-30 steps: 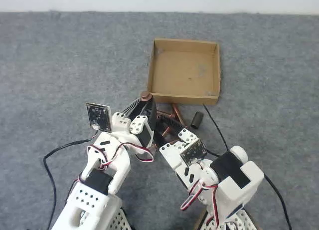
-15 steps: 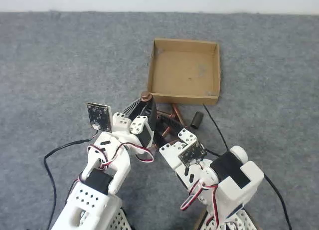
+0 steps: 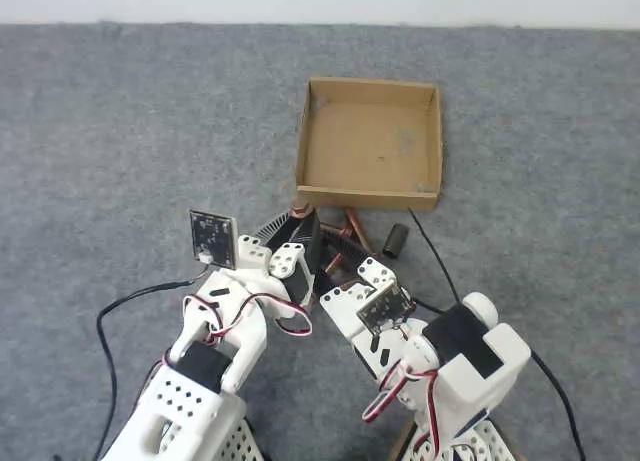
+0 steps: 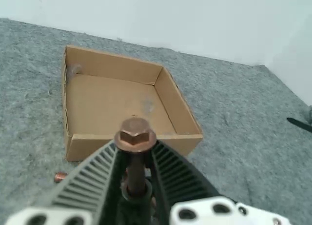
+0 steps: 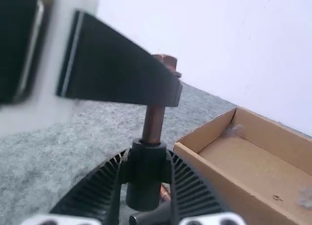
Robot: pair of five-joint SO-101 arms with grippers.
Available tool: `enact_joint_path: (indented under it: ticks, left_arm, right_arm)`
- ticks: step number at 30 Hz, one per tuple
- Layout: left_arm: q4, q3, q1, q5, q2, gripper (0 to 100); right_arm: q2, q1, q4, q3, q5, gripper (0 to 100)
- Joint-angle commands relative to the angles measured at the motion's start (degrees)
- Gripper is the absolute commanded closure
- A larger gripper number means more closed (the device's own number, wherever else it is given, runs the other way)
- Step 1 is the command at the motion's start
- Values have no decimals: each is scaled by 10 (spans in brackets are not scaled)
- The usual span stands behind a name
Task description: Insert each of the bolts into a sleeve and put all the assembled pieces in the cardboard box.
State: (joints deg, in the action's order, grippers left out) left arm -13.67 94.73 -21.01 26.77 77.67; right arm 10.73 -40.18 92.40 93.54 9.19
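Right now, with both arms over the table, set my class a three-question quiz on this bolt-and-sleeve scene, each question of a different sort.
1. True or false: the cardboard box already holds an assembled piece.
2. Which holds the hex-head bolt? A) left gripper B) right gripper C) neither
3. Fill in: the right gripper holds a black ___ upright, its top meeting the bolt's shank.

Key
1. False: the box is empty.
2. A.
3. sleeve.
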Motion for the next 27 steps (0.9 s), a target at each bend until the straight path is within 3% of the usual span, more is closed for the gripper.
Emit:
enact_joint_path:
  ticks: [1,5,12,22,27]
  left_arm:
    - [1,-5,-5,-9,-2,988]
    - [3,10,-5,-20,-2,980]
    - [-1,22,-6,-40,-2,814]
    - [-1,22,-4,-35,3,826]
    - [0,21,32,-35,3,824]
  right_arm:
    - [-33,8,7,8,14,992]
    - [-33,9,7,8,14,992]
    - [-33,9,7,8,14,992]
    - [-34,9,7,14,14,992]
    - [-34,9,7,11,14,992]
